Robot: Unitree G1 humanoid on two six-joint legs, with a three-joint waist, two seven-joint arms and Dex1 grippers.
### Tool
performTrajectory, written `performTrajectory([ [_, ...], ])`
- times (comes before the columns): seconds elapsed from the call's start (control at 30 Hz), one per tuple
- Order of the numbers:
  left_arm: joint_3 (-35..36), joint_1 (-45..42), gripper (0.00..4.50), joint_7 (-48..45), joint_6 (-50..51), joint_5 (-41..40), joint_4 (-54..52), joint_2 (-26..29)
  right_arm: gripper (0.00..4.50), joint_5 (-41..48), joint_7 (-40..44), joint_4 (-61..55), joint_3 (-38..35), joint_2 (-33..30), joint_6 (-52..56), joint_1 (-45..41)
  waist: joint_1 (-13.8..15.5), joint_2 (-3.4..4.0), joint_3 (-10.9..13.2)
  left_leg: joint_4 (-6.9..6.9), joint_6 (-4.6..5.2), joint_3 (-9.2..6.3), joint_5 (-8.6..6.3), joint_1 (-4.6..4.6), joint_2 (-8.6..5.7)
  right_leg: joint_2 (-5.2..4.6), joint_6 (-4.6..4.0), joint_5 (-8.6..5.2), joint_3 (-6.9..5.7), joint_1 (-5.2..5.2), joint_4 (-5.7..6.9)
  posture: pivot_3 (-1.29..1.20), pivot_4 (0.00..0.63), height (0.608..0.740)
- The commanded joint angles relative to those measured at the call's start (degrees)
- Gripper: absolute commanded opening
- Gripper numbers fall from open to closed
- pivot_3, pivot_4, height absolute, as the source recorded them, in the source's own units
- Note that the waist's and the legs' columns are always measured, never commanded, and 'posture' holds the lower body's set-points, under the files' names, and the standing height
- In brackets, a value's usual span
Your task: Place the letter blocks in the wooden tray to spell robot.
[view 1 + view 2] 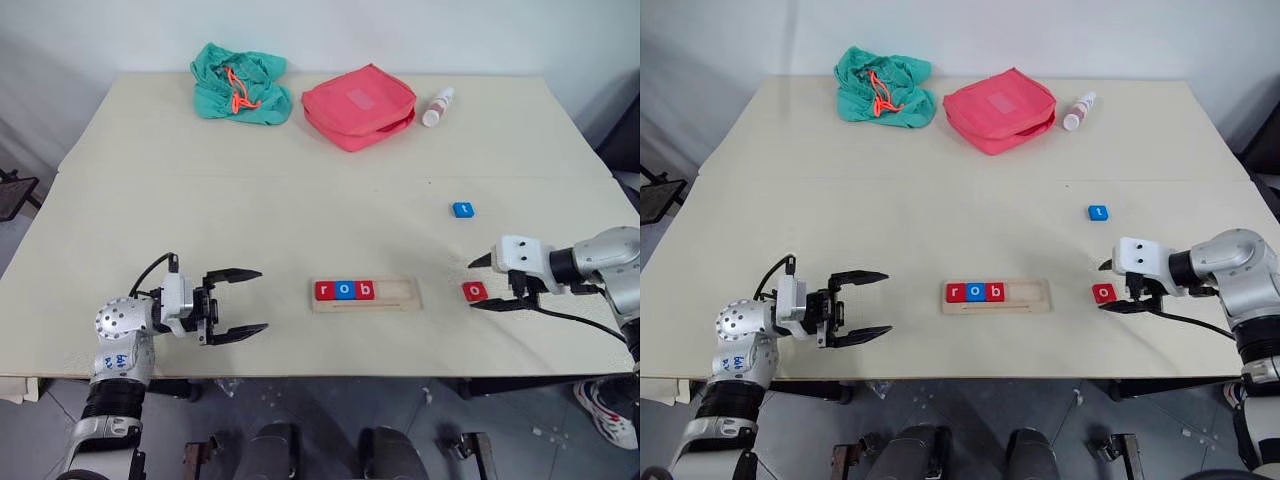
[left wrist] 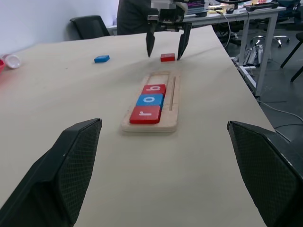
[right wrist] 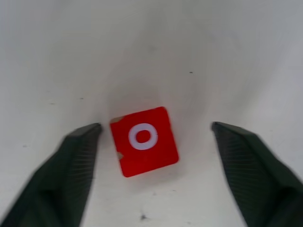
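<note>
The wooden tray lies at the table's front centre. A red r, a blue o and a red b fill its left half. A red o block lies flat on the table to the tray's right. My right gripper is open astride it, one finger close to the block's edge and the other well apart. A blue t block sits farther back. My left gripper hovers open and empty left of the tray, pointing at it.
At the table's far side lie a green cloth bag, a pink zip pouch and a small white bottle. The table's front edge runs just below both grippers. Office chairs and a desk stand beyond the table's right end.
</note>
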Motion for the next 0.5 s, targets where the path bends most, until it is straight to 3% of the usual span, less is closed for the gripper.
performTrajectory([
  [0.03,0.74,0.15,4.5,0.55,-0.06,-1.09,-2.45,0.6,2.54,-1.29,-0.71,-0.05,0.0,-0.09,0.0,2.13,-0.03,-0.02,-0.02,0.0,0.0,0.0,0.0,0.08,0.0,0.0,0.0,0.0,0.0,0.1,-0.03,0.0,0.15,0.74],
  [0.13,0.54,-0.07,4.5,0.57,-0.01,-1.06,-2.39,0.57,1.57,-0.61,-1.18,-1.54,-0.92,-0.17,1.02,3.02,-0.01,-0.05,-0.03,0.0,0.0,-0.08,0.0,0.27,0.01,0.02,0.0,0.0,-0.07,0.43,-0.21,0.0,0.15,0.74],
  [0.17,0.47,-0.16,4.5,0.58,0.0,-1.03,-2.35,0.52,1.47,-0.4,-1.28,-2.13,-1.3,-0.22,1.49,3.24,0.01,-0.05,-0.03,0.01,0.0,-0.1,0.0,0.29,0.01,0.02,0.0,0.0,-0.08,0.48,-0.25,0.0,0.15,0.74],
  [0.33,0.14,-1.22,4.5,-0.41,0.07,-1.24,-1.5,0.38,1.47,4.28,-2.19,-13.42,-5.33,-0.33,13.65,2.93,0.0,0.06,0.04,0.02,-0.01,-0.12,0.0,0.25,0.01,0.02,0.0,0.0,-0.09,0.46,-0.28,0.0,0.15,0.74],
  [0.5,-0.07,-2.57,4.5,-2.08,0.19,-1.38,0.01,0.22,1.47,7.31,-2.74,-27.31,-4.83,-0.3,29.14,1.76,0.03,0.13,0.07,-0.06,-0.02,-0.13,-0.01,0.2,0.01,0.02,0.0,0.0,-0.09,0.35,-0.26,0.0,0.15,0.74],
])
